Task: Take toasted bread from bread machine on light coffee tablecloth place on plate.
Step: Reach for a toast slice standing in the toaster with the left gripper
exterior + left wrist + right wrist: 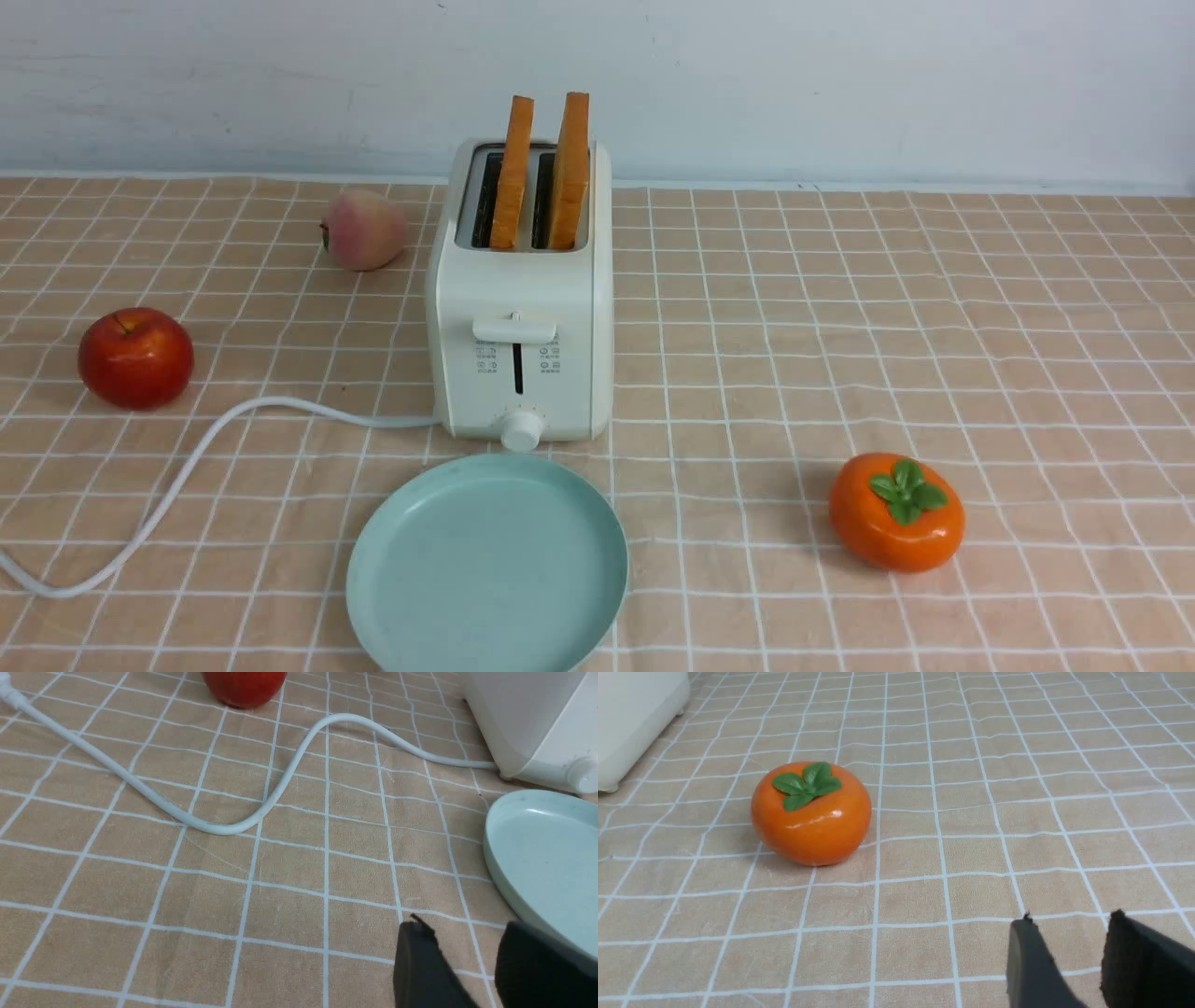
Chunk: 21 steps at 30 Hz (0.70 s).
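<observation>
Front view: bread machine (519,355) stands centrally on the light coffee tablecloth (840,308); toasted bread (513,173) upright in one slot, second slice (570,168) in the other, both tops protruding; plate (485,569) bare, just beside the machine at its 6 o'clock; apple (135,357) at 9 o'clock, peach (363,230) at 11, persimmon (896,511) at 4; cord (187,476) trails toward 8 o'clock.

Left wrist view: left gripper (467,952) above the cloth, jaws parted, nothing between them; plate rim just beside one finger.

Right wrist view: right gripper (1069,942) jaws parted, empty; persimmon well apart.
</observation>
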Each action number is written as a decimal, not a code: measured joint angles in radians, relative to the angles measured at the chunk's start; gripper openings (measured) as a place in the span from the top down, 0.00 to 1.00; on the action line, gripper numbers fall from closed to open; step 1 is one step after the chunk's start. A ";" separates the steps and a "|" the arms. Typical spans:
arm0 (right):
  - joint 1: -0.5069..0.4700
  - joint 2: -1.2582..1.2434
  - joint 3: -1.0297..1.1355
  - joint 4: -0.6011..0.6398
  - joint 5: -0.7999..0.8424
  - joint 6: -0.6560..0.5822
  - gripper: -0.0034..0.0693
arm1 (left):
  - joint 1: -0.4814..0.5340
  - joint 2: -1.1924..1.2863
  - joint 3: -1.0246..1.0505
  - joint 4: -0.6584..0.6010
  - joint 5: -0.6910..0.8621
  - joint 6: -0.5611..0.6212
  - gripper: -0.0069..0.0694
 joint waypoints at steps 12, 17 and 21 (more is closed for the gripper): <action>0.000 0.000 0.000 0.000 0.000 0.000 0.62 | 0.000 0.000 0.000 0.000 0.000 0.000 0.60; 0.000 0.000 0.000 0.000 0.000 0.000 0.62 | 0.000 0.000 0.000 0.015 -0.024 -0.006 0.60; 0.000 0.000 0.000 0.000 0.000 0.000 0.62 | 0.000 0.000 0.000 -0.044 -0.122 -0.074 0.60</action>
